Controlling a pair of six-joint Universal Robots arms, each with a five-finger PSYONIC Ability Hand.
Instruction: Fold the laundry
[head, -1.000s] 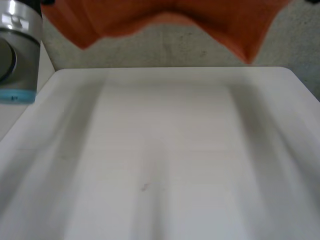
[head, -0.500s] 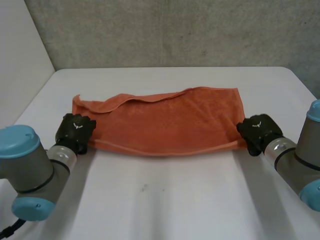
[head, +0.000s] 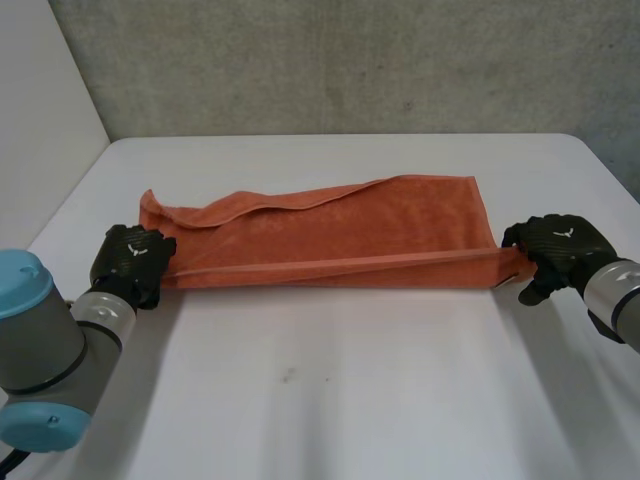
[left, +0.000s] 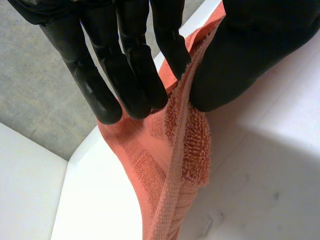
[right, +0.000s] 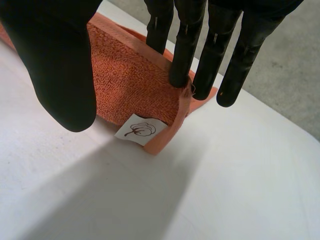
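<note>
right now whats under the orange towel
The white table lies under the orange towel; a white label peeks out beneath its corner at the right hand. Anything else beneath the cloth is covered.

Towel (head: 330, 235) corners under the fingers (head: 160, 250)

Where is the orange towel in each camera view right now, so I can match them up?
Head view: the orange towel lies across the middle of the table, its near hem taut between the left hand and the right hand.
Left wrist view: the towel is pinched between that hand's fingers and thumb.
Right wrist view: its corner, bearing a white label, is caught at that hand's fingertips.
Shared landmark: the white table.
</note>
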